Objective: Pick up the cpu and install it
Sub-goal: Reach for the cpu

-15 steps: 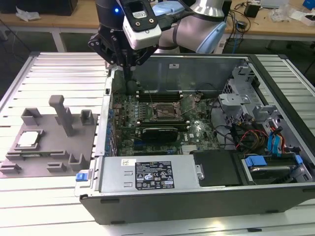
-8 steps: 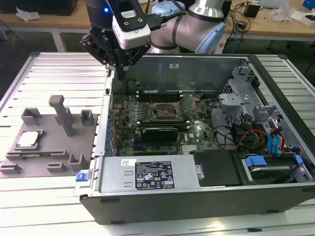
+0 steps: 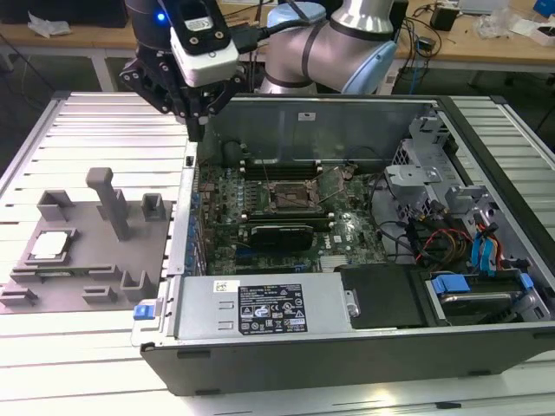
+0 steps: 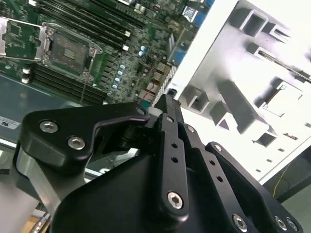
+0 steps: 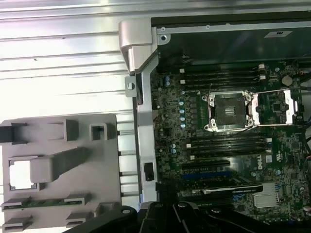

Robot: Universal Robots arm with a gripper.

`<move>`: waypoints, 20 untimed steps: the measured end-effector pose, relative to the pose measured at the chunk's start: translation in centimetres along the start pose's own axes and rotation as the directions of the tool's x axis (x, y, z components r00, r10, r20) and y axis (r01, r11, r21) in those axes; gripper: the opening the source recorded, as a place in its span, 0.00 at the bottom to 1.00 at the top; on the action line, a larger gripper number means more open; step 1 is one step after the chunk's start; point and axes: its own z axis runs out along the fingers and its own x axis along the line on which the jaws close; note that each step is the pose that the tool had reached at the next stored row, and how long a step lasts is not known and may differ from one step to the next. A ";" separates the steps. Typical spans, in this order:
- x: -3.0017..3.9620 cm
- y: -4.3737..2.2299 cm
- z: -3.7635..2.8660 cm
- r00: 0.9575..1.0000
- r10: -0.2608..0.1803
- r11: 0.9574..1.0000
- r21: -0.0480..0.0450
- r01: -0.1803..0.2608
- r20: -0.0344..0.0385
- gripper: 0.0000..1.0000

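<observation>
The cpu (image 3: 49, 245) is a small silvery-white square lying flat in a recess of the grey fixture plate (image 3: 104, 264), at the exterior view's left; the first wrist view shows the cpu (image 5: 20, 174) as a bright white square. The motherboard socket (image 3: 290, 198) stands open inside the computer case, its metal load plate (image 3: 334, 182) flipped back, and both wrist views show the socket (image 5: 228, 110) (image 4: 68, 48). My gripper (image 3: 199, 121) hangs above the case's wall on the fixture side, between cpu and socket, its black fingers (image 4: 170, 104) shut together and holding nothing.
A tall grey post (image 3: 108, 199) and small blocks rise from the fixture plate. Inside the case (image 3: 347, 355) are a power supply (image 3: 260, 308), a metal drive cage (image 3: 425, 156), loose coloured cables (image 3: 438, 238) and memory slots (image 5: 223, 77) beside the socket. The table is ribbed aluminium (image 3: 95, 113).
</observation>
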 end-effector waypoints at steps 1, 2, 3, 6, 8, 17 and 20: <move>0.54 -0.03 -0.02 1.000 0.000 1.000 0.000 0.000 0.001 0.11; 0.81 -0.05 -0.02 1.000 0.000 1.000 0.000 0.000 0.001 0.11; 1.04 -0.07 -0.03 1.000 0.000 1.000 0.000 0.000 0.002 0.11; 2.07 -0.13 -0.06 1.000 0.000 1.000 0.000 0.000 0.004 0.11; 2.73 -0.18 -0.08 1.000 0.000 1.000 0.000 0.000 0.005 0.11; 5.78 -0.38 -0.17 1.000 0.000 1.000 -0.001 0.000 0.012 0.11; 6.78 -0.44 -0.19 1.000 0.000 1.000 -0.001 0.000 0.015 0.11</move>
